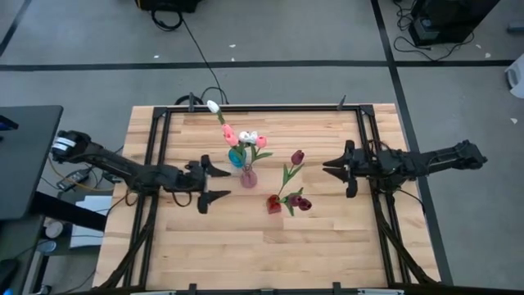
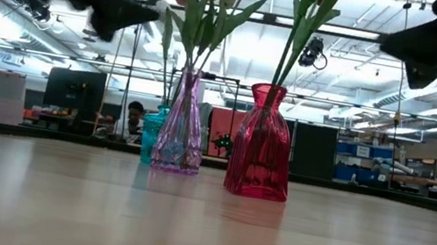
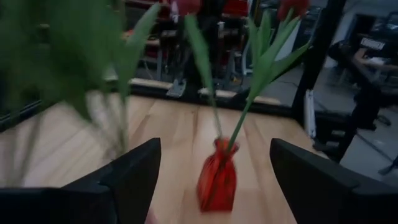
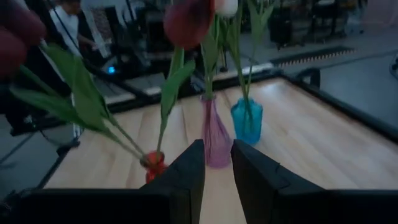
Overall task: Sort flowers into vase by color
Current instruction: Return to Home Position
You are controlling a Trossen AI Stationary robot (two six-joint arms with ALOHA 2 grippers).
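Note:
Three small glass vases stand upright near the table's middle: a teal vase (image 1: 237,157), a pink vase (image 1: 248,178) (image 2: 181,130) and a red vase (image 1: 273,204) (image 2: 263,143). Pink tulips (image 1: 229,135) and white tulips (image 1: 213,106) rise from the teal and pink vases. Maroon tulips (image 1: 297,156) stand in the red vase (image 3: 217,180), stems down in its neck. My left gripper (image 1: 219,183) (image 3: 214,144) hovers open just left of the vases. My right gripper (image 1: 326,168) (image 4: 217,146) hovers to their right, its fingers nearly together and holding nothing.
A black metal frame (image 1: 164,131) runs along the tabletop's left, far and right sides. Bare wood lies toward the near edge (image 1: 262,254). Beyond the table, a person (image 2: 136,113) sits among the room's desks and equipment.

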